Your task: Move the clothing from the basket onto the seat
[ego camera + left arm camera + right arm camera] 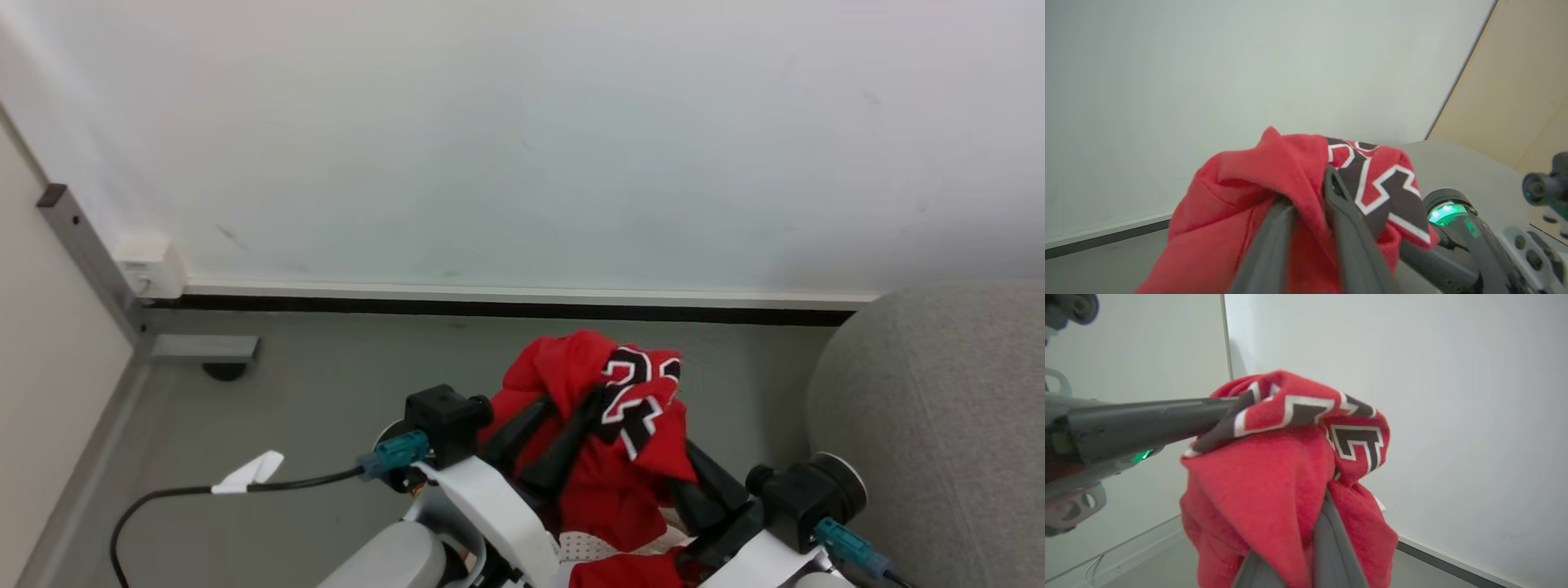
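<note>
Holding the clothing [608, 408] up with two arms, is that really needed? (operator)

I think yes, for now, because you have a soft heap. Your left end effector [1306, 196] is closed narrow on a red fold, just beside the black numerals [1372, 183]. Your right end effector [1306, 522] is narrow too, with fabric pinched and draped over its fingers. Two grips near each other hold the bundle together, so less cloth hangs down. (spotter)

Where is it now, over the basket? (operator)

It hangs in the air above the grey floor [326, 408], in front of the wall [522, 147]. Under it, near you, a small white perforated part shows between the arms. I take this for the basket [584, 545], and more red cloth lies just beside it. The seat [939, 408] is at the right, apart from the clothing. (spotter)

What does the next move ask? (operator)

In my judgement, you let go with the left arm, carry with the right arm alone to the right and open it only above the seat. A loose hem could catch on the basket. (spotter)
</note>
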`<state>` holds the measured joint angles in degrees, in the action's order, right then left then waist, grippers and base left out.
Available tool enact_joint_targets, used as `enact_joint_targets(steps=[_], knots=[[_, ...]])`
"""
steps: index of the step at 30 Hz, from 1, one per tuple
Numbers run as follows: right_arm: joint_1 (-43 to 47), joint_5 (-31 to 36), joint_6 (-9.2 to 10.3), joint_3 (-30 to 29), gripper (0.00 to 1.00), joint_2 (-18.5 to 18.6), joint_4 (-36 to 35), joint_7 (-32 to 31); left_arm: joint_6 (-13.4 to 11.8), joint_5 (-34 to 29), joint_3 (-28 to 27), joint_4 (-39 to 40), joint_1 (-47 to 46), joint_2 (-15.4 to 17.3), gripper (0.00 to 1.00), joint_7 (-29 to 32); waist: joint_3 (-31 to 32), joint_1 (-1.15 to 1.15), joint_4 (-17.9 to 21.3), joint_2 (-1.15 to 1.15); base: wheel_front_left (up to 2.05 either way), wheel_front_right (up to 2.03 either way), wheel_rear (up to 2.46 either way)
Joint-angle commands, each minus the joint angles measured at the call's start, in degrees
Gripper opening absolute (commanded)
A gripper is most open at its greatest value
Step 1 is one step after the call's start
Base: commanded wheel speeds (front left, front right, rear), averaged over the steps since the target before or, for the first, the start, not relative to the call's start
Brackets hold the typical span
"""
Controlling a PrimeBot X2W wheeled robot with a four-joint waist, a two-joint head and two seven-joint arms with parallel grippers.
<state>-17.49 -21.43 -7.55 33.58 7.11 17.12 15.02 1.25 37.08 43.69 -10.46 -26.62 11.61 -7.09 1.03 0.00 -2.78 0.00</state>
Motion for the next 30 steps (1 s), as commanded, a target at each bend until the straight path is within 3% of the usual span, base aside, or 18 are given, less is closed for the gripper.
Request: enact_joint_targets(steps=[1, 8, 19, 30], knots=[[0.4, -0.3, 0.12, -0.6, 0.00, 0.2, -0.4, 0.1, 0.3, 0.0, 0.1, 0.5, 0.2, 0.3, 1.00, -0.3, -0.3, 0.00, 1.3, 0.00, 0.00, 0.00, 0.00], [0.2, 0.7, 0.12, -4.7, 0.00, 1.3, -1.7, 0.1, 0.5, -1.3, 0.9, 2.9, 0.1, 1.2, 1.00, -0.9, -1.6, 0.00, 6.9, 0.00, 0.00, 0.00, 0.00], [0.9, 3.0, 0.12, -13.3, 0.00, 3.3, -5.5, 0.1, 1.5, -3.9, 2.2, 5.6, -0.8, 3.7, 1.00, -3.1, -5.0, 0.00, 19.3, 0.00, 0.00, 0.00, 0.00], [3.2, 4.3, 0.12, -20.8, 0.00, 2.7, -9.8, 0.1, 2.0, -6.6, 3.6, 5.2, -1.6, 5.5, 1.00, -4.1, -7.7, 0.00, 29.2, 0.00, 0.00, 0.00, 0.00]])
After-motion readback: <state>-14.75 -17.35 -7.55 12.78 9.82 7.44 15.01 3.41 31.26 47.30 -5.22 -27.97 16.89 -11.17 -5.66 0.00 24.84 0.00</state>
